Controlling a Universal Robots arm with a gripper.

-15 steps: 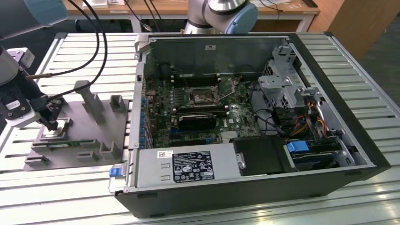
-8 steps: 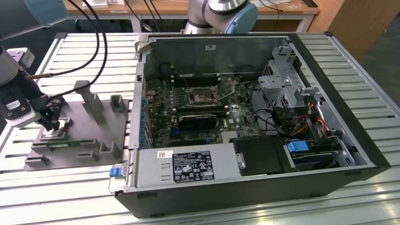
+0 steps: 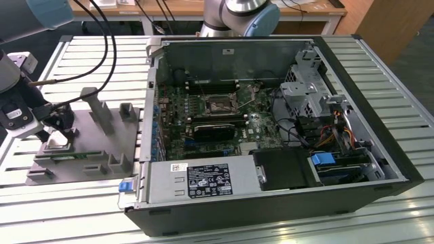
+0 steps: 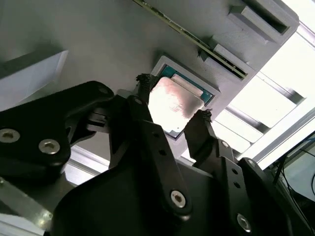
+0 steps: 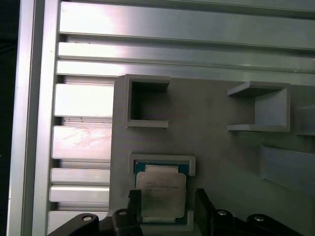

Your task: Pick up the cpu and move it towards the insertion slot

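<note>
Grey plate (image 5: 221,147) w/ cpu (image 5: 160,194); end effector (image 4: 173,98) astride, unclosed (cpu edges hidden).

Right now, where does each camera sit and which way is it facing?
Exterior view: off the arm, looking down at the open computer case, its socket and the grey plate; arm and gripper show at the exterior view's left.
First wrist view: on the wrist, looking straight down on the chip; fingertips show.
Second wrist view: on the wrist, looking slantwise past the fingers at the chip.
Shared: both wrist views show the chip between the open fingers.
</note>
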